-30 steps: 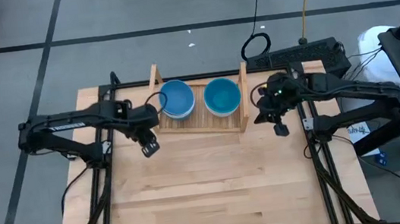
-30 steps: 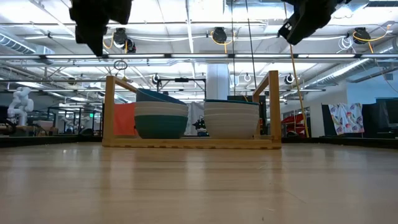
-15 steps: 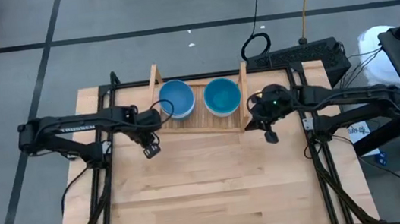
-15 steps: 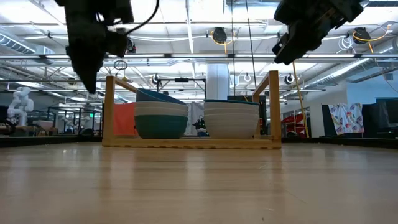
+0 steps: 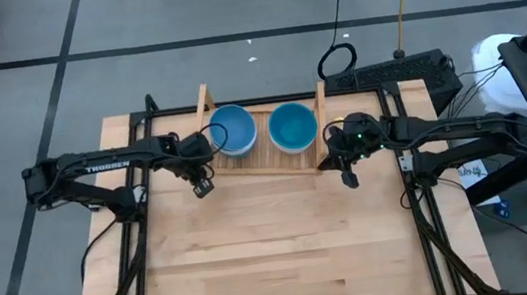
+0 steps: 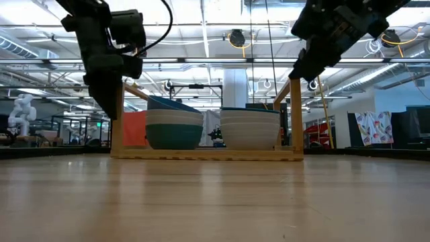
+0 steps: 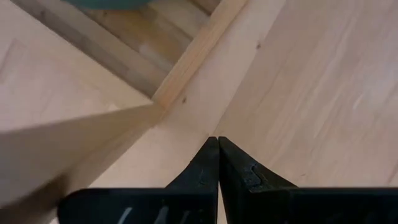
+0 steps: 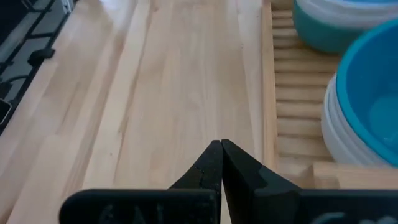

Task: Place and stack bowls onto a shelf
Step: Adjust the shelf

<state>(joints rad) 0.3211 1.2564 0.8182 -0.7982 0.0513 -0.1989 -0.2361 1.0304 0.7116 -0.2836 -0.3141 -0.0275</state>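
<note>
The light-wood shelf [image 5: 266, 168] stands at the table's far middle on its slatted base. It holds two stacks of bowls. The left stack [image 6: 173, 128] has a teal bowl at the bottom, white ones above and a tilted blue bowl [image 5: 233, 129] on top. The right stack [image 6: 250, 129] is white with a blue bowl [image 5: 292, 127] on top. My left gripper [image 5: 205, 188] is shut and hangs just outside the shelf's near left corner [image 7: 163, 102]. My right gripper [image 5: 350, 181] is shut beside the shelf's near right corner [image 8: 323, 168]; its tips [image 8: 221, 144] are over bare table.
The near half of the wooden tabletop [image 5: 287, 255] lies open in front of the shelf. Past the far right corner sit a black box [image 5: 405, 70] and a cable loop [image 5: 336, 60]. Arm frames [image 5: 134, 244] run along both table sides.
Both shut grippers have come down and moved inward toward the shelf: the left one toward the table's right and slightly far, up to the left side board, the right one toward the table's left, up to the right side board. The shelf and bowls have stayed put.
</note>
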